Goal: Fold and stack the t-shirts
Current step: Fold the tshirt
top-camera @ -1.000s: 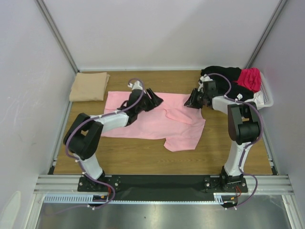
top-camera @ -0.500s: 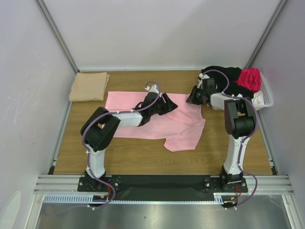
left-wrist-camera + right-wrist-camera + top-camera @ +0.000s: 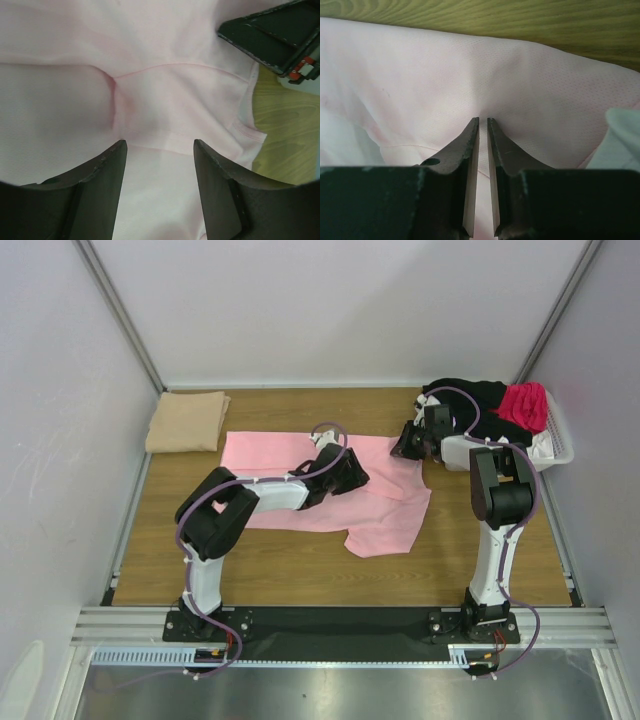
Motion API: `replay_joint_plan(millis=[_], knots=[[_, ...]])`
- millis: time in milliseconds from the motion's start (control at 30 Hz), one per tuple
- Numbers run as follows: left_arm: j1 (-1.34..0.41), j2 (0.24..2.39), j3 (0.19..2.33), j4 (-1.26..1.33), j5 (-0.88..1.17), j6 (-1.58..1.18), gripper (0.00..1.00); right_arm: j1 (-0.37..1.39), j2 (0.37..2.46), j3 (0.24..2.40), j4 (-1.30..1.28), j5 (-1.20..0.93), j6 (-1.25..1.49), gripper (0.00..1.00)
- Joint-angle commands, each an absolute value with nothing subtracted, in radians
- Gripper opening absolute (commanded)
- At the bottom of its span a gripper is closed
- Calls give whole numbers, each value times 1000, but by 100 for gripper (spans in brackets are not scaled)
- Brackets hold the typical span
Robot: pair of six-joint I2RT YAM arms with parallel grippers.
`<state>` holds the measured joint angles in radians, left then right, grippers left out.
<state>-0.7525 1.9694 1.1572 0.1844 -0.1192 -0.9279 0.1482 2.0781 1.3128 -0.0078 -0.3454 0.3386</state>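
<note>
No writing, number, brand or sign can be read anywhere in these views. The pink shirt [image 3: 260, 445], the tan shirt [image 3: 186, 421] and the white basket [image 3: 562, 445] all show plain surfaces. A small red and white mark [image 3: 303, 67] at the right edge of the left wrist view is too blurred to read.

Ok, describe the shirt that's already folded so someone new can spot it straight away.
On the brown wooden table, look to the far left corner. The tan cloth t-shirt lies there as a neat flat rectangle. Unlike the light pink t-shirt spread open beside it, it is folded small with squared edges.
</note>
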Motion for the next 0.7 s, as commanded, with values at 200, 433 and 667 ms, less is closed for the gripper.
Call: replay_joint_plan(millis=[200, 433, 667], knots=[[-744, 1971, 1151, 186, -219, -953, 61, 146, 2082, 1287, 43, -354, 353, 16], [-738, 1997, 1146, 225, -202, -968, 58, 147, 2089, 1287, 43, -359, 351, 14], [-736, 1982, 1137, 203, -245, -969, 61, 146, 2089, 1290, 43, -362, 351, 14]])
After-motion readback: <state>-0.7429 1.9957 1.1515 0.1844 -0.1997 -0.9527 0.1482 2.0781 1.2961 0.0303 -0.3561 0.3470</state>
